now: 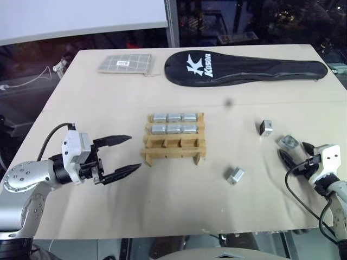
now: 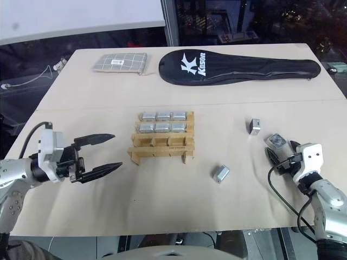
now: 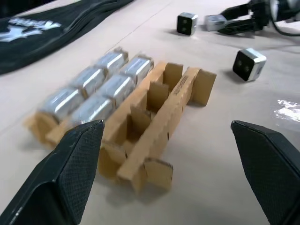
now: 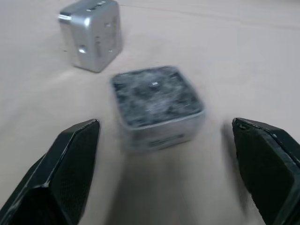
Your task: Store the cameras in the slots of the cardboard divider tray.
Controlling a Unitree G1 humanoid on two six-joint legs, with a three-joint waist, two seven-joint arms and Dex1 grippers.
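Beige tabletop [image 1: 179, 206] | cardboard divider tray [image 1: 173, 143] ahead of my spread, empty left gripper [image 1: 123, 156]; near row unfilled | right gripper [image 1: 295, 154] parted, empty; camera [image 4: 157, 105] just ahead between its fingers | risk: off-centre closing nudges it away | blurred, lens face unclear; right fingertips partly hidden

The near row of the cardboard divider tray [image 1: 173, 143] stands unfilled, with bare table [image 1: 179, 200] before it — an open way in from the front. Six cameras [image 1: 174, 123] fill the two far rows. Off to the right, three loose cameras [image 1: 235, 175] lie well apart — gaps between them.
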